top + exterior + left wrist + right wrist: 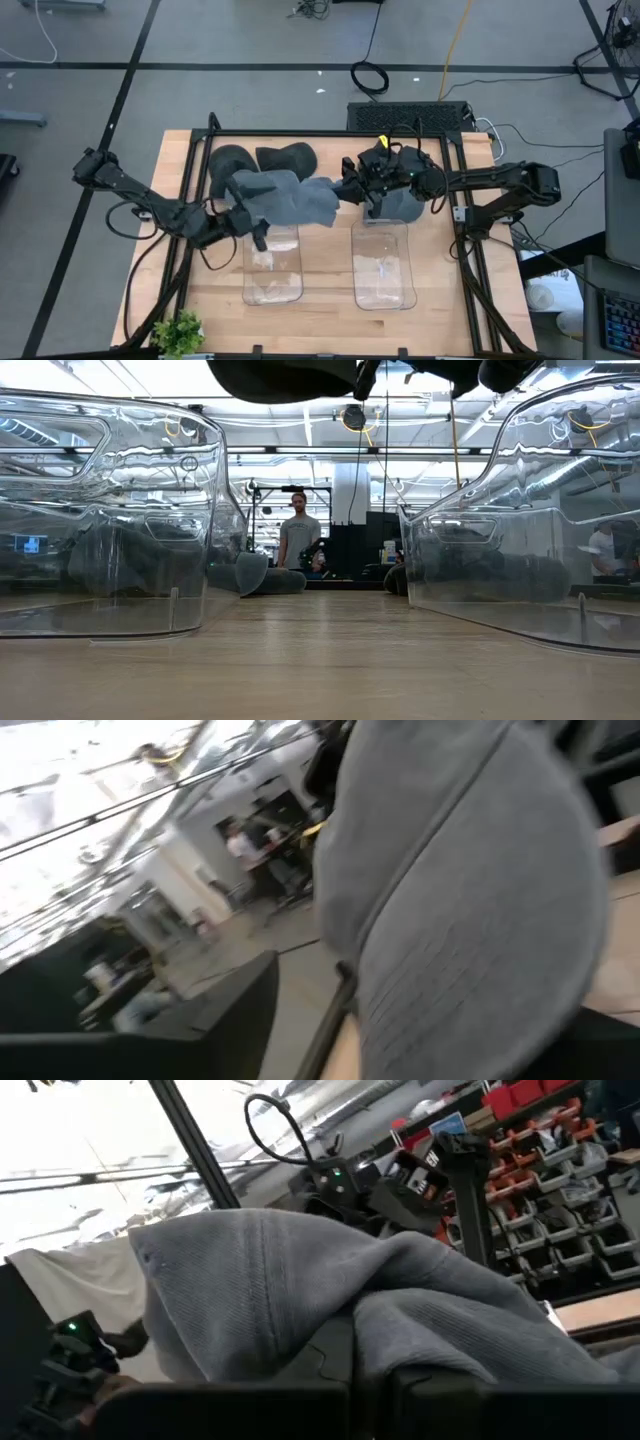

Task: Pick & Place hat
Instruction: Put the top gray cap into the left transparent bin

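The wooden table (pixel 325 290) carries two clear plastic bins, and the left bin (pixel 272 268) serves as the landmark here. Beside it, toward the right arm, stands the right bin (pixel 383 268); both look empty. Beyond the left bin, at the far edge of the table, lie two more dark caps (pixel 262 159), and a small green plant (pixel 180 332) sits at the near corner on the left arm's side.

The grey hat (pixel 283 197) hangs in the air just over the far rim of the left bin, stretched between the two arms. The right gripper (pixel 348 190) pinches its fabric at the end toward the right bin, fingers clamped shut on the cloth; its wrist view shows grey folds bunched directly ahead. The left gripper (pixel 243 213) sits at the hat's other end, above the bin's far rim; the hat fills its wrist view, and its fingers are spreading, not closing on the cloth.

The step appears to be a handover or joint carry toward a bin. To do it well, one arm should keep a firm pinch until the other is clearly free, then lower the hat centred over the bin opening so the brim does not catch on the rim
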Available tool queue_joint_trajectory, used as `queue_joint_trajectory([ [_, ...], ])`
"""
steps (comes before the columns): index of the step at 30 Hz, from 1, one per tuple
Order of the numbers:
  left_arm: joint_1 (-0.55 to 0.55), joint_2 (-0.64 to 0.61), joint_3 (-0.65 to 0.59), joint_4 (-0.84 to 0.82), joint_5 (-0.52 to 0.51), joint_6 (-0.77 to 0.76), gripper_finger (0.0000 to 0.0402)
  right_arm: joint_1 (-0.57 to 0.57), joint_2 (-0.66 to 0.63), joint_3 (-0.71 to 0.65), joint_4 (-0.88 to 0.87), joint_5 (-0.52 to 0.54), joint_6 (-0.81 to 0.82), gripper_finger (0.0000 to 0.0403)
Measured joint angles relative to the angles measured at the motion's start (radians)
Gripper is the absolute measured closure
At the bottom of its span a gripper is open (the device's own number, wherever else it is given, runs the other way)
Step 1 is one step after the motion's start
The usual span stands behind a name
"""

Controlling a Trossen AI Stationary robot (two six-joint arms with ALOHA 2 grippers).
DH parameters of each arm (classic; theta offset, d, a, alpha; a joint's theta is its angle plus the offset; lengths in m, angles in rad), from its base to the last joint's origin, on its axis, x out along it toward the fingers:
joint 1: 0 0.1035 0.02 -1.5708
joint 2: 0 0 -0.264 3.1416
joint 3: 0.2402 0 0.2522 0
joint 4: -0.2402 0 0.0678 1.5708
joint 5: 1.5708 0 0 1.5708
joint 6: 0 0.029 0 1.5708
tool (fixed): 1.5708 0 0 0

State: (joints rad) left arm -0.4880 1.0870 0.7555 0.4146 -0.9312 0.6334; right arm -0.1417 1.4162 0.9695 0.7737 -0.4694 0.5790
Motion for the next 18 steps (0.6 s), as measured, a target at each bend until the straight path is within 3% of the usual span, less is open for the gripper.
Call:
queue_joint_trajectory([
  [4,-0.031,-0.002,0.000,0.027,0.010,0.001,0.0081,0.000,0.000,0.000,0.012,0.001,-0.040,0.0402],
  [8,-0.060,-0.002,0.000,0.033,0.033,-0.147,0.0057,-0.007,-0.005,0.000,0.014,0.034,-0.079,0.0403],
  [14,-0.111,0.000,0.000,-0.036,0.047,-0.313,0.0044,-0.034,-0.005,0.000,-0.005,0.051,-0.132,0.0403],
  [18,-0.141,0.000,0.000,-0.048,0.152,-0.426,0.0045,-0.048,-0.005,0.000,-0.014,0.054,-0.150,0.0403],
])
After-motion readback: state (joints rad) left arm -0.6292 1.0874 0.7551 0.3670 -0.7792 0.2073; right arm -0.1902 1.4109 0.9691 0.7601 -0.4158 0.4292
